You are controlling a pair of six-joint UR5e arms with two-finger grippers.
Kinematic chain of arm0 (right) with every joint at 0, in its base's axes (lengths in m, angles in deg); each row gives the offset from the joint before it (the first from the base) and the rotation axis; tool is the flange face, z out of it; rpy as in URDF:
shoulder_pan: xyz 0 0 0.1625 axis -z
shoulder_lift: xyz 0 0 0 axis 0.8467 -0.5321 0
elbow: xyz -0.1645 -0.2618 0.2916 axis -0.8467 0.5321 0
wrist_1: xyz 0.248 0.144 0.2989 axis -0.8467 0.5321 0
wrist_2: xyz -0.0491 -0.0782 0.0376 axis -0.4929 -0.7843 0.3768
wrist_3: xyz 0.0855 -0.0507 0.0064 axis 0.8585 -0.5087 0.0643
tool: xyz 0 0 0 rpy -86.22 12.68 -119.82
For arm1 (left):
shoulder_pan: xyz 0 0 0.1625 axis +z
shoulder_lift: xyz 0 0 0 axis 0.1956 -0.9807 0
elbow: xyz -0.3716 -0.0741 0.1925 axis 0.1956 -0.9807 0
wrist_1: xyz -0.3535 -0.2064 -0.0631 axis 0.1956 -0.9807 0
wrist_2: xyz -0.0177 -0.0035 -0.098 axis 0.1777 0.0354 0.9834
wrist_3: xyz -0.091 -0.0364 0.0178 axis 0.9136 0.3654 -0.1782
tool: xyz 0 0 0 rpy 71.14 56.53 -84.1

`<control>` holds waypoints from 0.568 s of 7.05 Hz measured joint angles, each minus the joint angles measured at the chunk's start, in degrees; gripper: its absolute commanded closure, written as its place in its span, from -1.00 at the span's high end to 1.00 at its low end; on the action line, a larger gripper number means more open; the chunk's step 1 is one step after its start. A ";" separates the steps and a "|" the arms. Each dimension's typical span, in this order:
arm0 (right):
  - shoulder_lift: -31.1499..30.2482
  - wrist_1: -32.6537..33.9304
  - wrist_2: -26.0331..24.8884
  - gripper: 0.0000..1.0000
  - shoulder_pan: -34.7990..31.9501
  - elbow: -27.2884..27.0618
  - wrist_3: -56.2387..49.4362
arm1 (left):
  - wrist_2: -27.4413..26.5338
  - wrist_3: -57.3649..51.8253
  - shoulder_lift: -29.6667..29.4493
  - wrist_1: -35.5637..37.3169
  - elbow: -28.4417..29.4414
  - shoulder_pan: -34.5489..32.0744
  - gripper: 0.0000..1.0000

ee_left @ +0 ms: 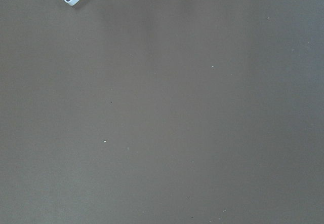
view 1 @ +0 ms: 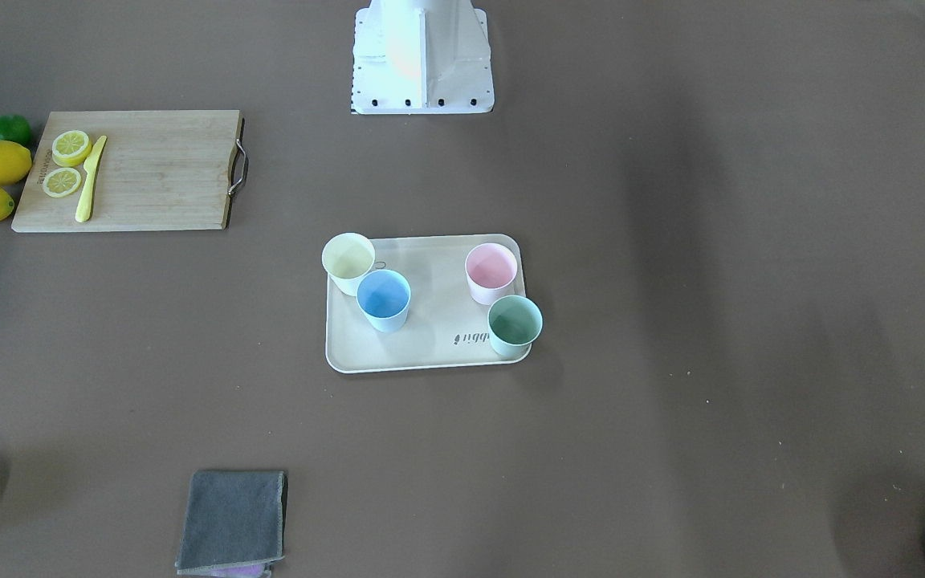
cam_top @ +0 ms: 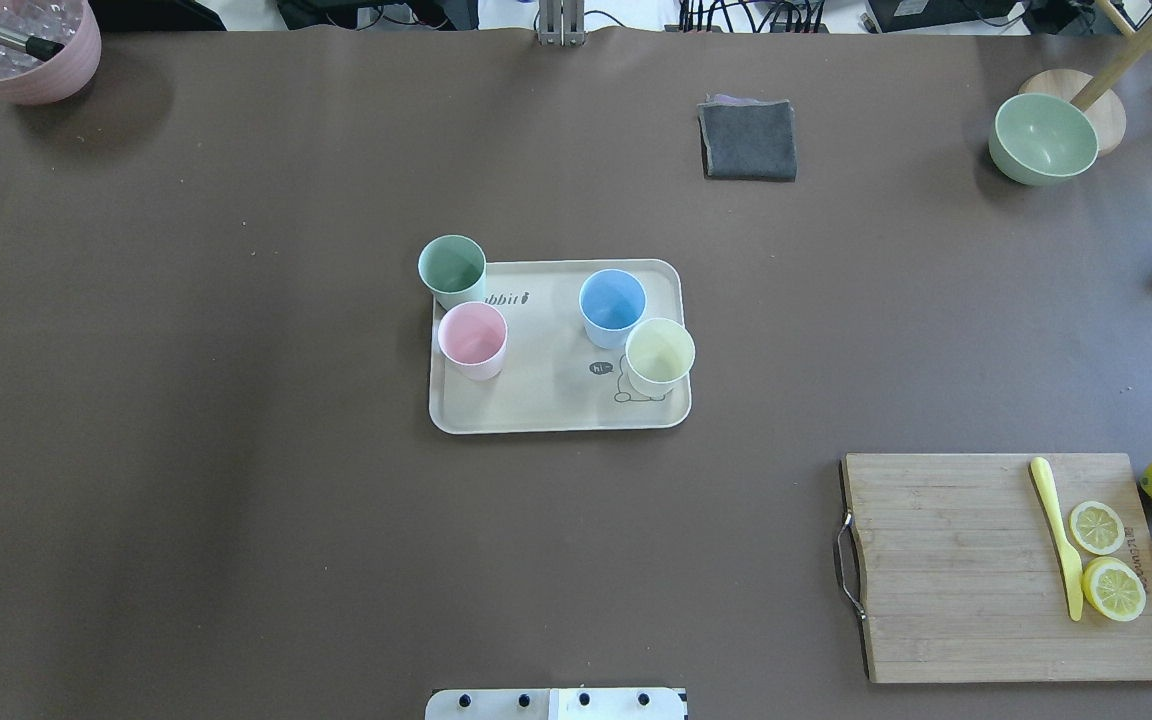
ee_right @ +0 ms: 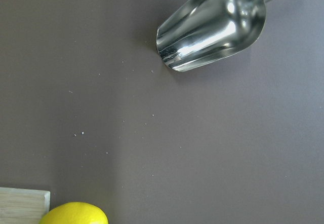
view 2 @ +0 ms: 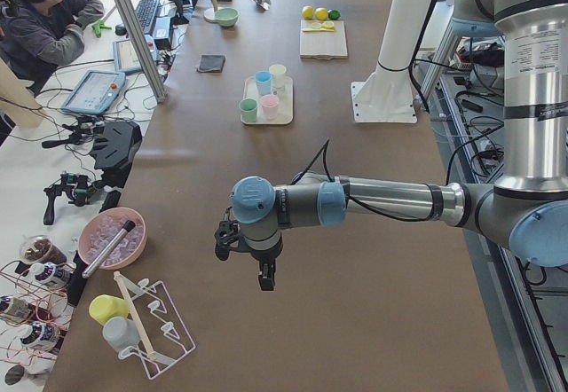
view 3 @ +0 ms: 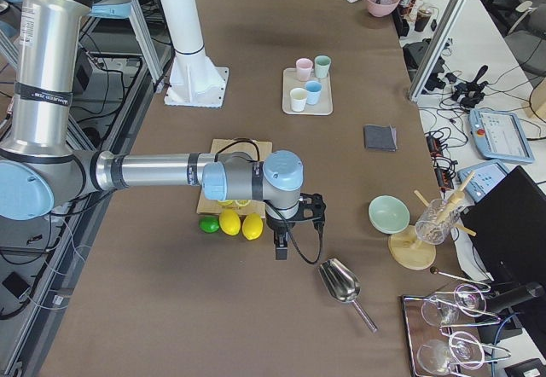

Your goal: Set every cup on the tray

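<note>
Standing on the flat cream rectangular tray with raised rim (cam_top: 546,405), at mid-worktop: pale yellow tapered tumbler (cam_top: 660,352), light blue tapered tumbler (cam_top: 612,300), pink tapered tumbler (cam_top: 472,335), mint green tapered tumbler (cam_top: 452,266). Standing upright in every case, long axis vertical, mouth pointing up, narrow base down. Lying with the tray's long axis parallel to the worktop's long edges.

Occupying the tray's left end: mint green tapered tumbler nearest the operators' edge, close against the corner rim, with the pink tapered tumbler just beside it toward the robot's edge. Occupying the tray's right end: light blue tapered tumbler, then pale yellow tapered tumbler toward the robot's edge. Not resolving any contact between neighbouring tumblers.

Hanging over bare brown worktop near the left end, fingers pointing down: left gripper (view 2: 265,278). Hanging near the right end, between the whole yellow lemons (view 3: 230,222) and the polished steel scoop (view 3: 339,281), fingers down: right gripper (view 3: 280,249). Carrying no tumbler in either case. Released or clenched: cannot tell from the side views. Lying well apart from the tray at both ends, neither arm clearly nearer.

Judging all four tumblers as placed, with no further reach appearing necessary. Judging the mint green tapered tumbler as the only marginal placement. If correcting it inward, approaching from the left end, straight down along the vertical axis.
</note>
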 measured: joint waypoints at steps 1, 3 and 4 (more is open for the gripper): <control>0.00 0.00 0.10 1.00 0.08 0.00 0.00 | 0.00 0.00 0.00 0.00 -0.03 0.01 0.97; 0.00 0.00 0.15 1.00 0.24 0.00 0.00 | 0.01 0.00 0.00 0.00 -0.13 0.01 0.97; 0.00 0.00 0.15 1.00 0.33 0.00 0.00 | 0.01 0.00 0.00 0.00 -0.16 0.01 0.97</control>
